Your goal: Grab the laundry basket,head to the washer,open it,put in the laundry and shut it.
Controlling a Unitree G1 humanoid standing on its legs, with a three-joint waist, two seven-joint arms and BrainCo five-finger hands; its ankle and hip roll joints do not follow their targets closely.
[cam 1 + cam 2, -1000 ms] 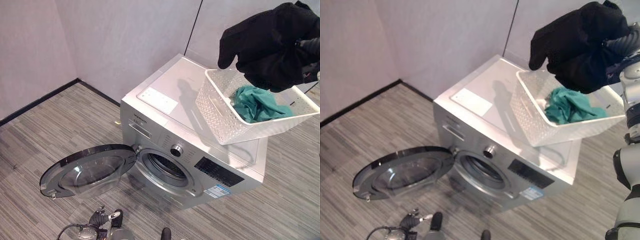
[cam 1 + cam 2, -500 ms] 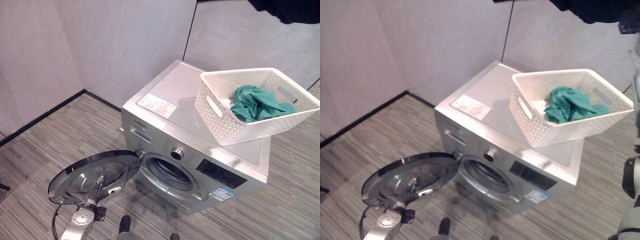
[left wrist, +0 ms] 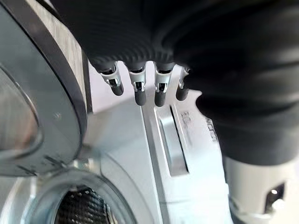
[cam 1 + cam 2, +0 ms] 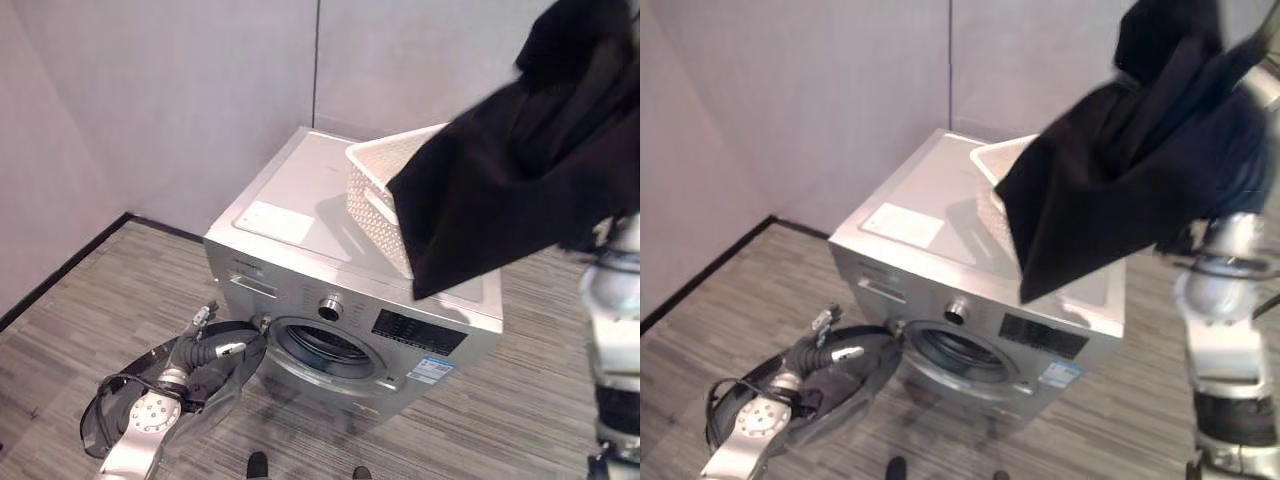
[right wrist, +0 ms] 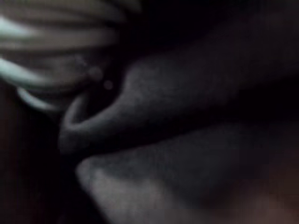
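Nearest, at the lower left, the left hand (image 4: 213, 352) is seen by the open washer door (image 4: 130, 425), which lies swung out low over the striped floor (image 4: 80, 300). In the left wrist view its fingers (image 3: 140, 91) are held straight and slightly apart, open and holding nothing, close to the door rim and the washer's front panel.

Just beyond, one silver washer (image 4: 300, 210) stands against the grey wall (image 4: 180, 90), its round drum opening (image 4: 322, 345) uncovered.

On the far right of the washer top one white laundry basket (image 4: 372, 180) is set, most of it covered from view by one large black garment (image 4: 510, 170). The garment is raised high on the right, hanging from the right arm above the basket and the washer top. The right hand itself is buried in the dark cloth, its fingers curled round the cloth.

The step in hand is judged to be the loading of laundry: basket delivered, door opened, a garment lifted out. Next, the garment would need to be brought down and left to the drum opening and pushed fully inside, with no cloth left trailing over the rim.
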